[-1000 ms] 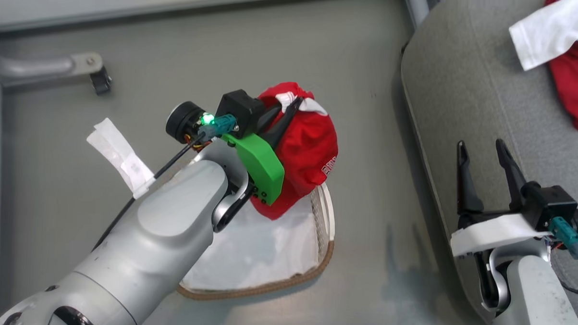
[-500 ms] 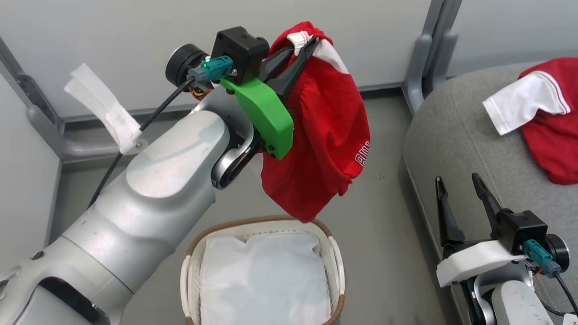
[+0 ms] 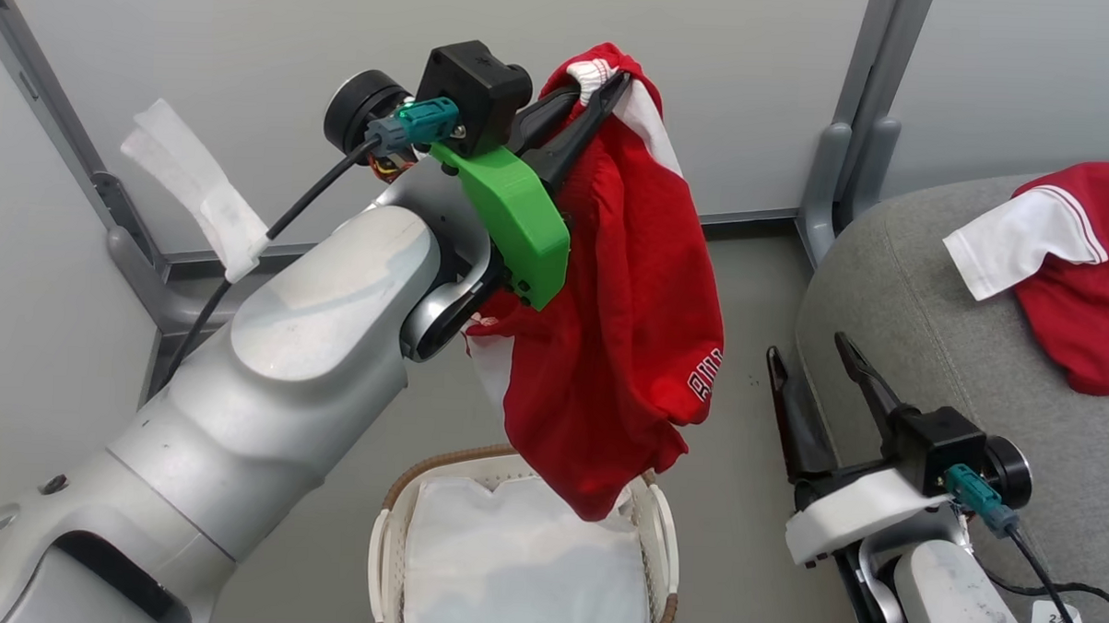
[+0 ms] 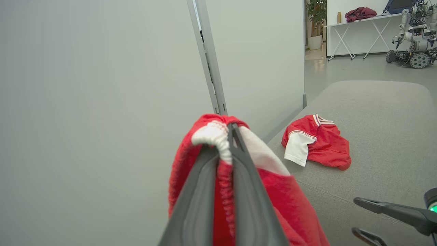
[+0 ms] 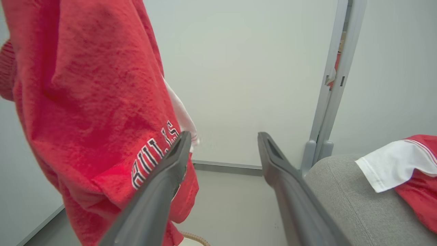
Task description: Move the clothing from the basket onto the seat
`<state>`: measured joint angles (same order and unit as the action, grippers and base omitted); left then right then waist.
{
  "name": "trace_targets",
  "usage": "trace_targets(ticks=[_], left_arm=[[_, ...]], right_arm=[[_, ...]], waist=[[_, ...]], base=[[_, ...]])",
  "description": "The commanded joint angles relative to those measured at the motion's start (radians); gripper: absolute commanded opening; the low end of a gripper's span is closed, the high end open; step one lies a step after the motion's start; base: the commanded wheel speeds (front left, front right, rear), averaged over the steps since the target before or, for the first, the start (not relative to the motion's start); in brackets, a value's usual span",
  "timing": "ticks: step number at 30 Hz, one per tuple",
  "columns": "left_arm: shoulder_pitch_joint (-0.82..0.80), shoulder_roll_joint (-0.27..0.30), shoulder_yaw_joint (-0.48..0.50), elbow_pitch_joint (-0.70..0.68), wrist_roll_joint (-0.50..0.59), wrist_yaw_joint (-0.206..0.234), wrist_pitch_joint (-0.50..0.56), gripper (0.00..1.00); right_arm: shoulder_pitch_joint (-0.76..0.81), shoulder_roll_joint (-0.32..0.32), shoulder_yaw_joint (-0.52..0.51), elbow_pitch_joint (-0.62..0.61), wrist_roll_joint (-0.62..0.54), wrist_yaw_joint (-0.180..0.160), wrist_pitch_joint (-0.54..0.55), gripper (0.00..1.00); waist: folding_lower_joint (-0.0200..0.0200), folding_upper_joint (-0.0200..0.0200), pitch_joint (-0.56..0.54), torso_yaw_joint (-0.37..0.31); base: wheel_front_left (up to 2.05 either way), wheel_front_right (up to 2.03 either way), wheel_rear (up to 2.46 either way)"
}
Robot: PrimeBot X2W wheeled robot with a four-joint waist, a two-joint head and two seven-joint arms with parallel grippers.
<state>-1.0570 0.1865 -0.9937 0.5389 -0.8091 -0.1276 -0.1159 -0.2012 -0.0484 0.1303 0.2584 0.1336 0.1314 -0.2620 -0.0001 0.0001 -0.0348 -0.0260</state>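
Left gripper [image 3: 607, 85] pinching red garment [image 3: 628, 332] by white ribbed edge; cloth hangs free above basket [image 3: 382, 536], lowest fold over white liner [image 3: 508, 577]. Right gripper [image 3: 807, 348] spread wide, low beside seat [image 3: 886, 314]. Second red-and-white garment [image 3: 1085, 302] lies crumpled on seat

Over the last second the left tool [image 3: 607, 85] has carried the red garment [image 3: 628, 332] up from a bunched heap at the rim of the basket [image 3: 434, 462] to well above it. The cloth has dropped out to full hanging length, a white panel now showing at its lower left, its lowest fold over the basket's white liner. The head camera has tilted up too (wall panels replace floor), so the basket's slide down the frame is no move of its own. The right tool [image 3: 807, 346] has edged from over the seat [image 3: 896, 296] to its border — nearer the garment.
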Motion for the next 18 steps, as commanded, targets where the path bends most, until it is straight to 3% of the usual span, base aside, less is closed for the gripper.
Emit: trace_targets(ticks=[1,9,18], left_arm=[[0.003,0.009,0.000,-0.008,-0.006,0.001,0.001,0.00],[-0.012,0.031,0.008,-0.037,-0.011,0.015,0.016,0.00],[-0.047,0.031,0.012,-0.067,-0.012,0.030,0.033,0.00]], right_arm=[[0.000,-0.004,0.014,-0.013,-0.002,-0.001,-0.005,1.00],[0.049,-0.004,0.084,-0.049,-0.023,-0.001,-0.004,1.00],[-0.033,-0.004,0.157,0.080,-0.085,-0.001,-0.004,1.00]], waist=[[0.0001,-0.0001,-0.003,0.002],[0.0001,-0.0001,-0.005,-0.003],[0.0001,-0.0001,0.004,-0.004]], base=[[0.00,0.00,0.00],[0.00,0.00,0.00],[0.00,0.00,0.00]])
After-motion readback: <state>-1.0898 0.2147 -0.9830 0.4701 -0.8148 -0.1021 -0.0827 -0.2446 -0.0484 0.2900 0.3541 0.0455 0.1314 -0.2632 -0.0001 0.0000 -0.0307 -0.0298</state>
